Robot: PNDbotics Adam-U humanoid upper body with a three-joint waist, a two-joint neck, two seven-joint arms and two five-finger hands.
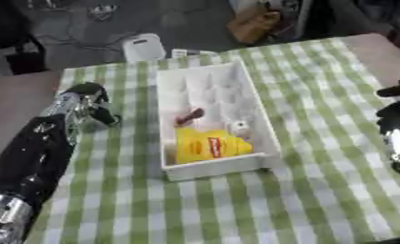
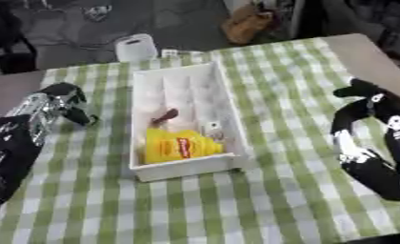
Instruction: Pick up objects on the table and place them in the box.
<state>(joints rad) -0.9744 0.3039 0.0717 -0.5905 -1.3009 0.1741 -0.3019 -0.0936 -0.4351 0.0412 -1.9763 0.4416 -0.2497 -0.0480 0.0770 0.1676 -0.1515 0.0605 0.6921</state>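
A yellow mustard bottle is lying at the near end of the white box (image 1: 252, 102) mid-bench, with a small dark piece (image 2: 164, 116) beyond it, while the left hand (image 1: 88, 102) and right hand (image 2: 363, 102) are hovering at the bench's (image 2: 303, 71) side edges, fingers curled on nothing.
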